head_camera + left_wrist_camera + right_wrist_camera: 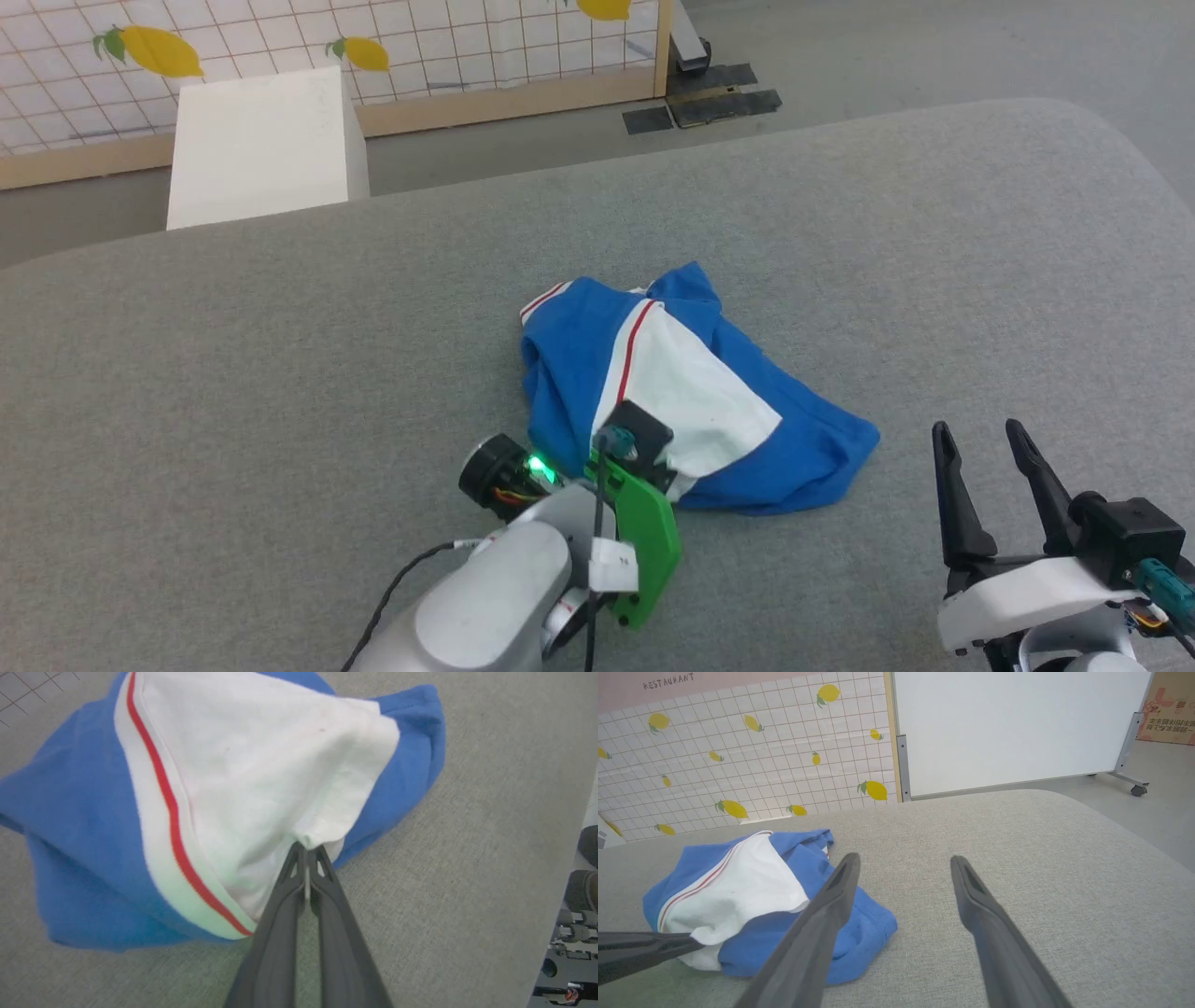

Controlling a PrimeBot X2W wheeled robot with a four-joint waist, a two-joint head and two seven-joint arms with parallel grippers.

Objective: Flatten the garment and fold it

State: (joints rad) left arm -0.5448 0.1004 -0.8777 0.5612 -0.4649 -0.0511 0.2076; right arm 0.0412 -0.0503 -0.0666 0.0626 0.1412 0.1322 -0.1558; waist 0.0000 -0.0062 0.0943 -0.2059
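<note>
We are gripping the crumpled blue-and-white fabric jersey point(672, 373) at frame centre in our left pincer point(306, 851), starting the flattening; our wide-spread right pincer point(977, 431) is probably needing another edge.

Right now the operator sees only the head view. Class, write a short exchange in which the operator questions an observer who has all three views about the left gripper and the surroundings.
Operator: Is my left gripper shut on the garment?
Observer: Yes. The left wrist view shows it pinching the edge of the white panel.
Operator: What stands beyond the table, to the right of the tiled wall?
Observer: The right wrist view shows a white board on a wheeled frame.
</note>
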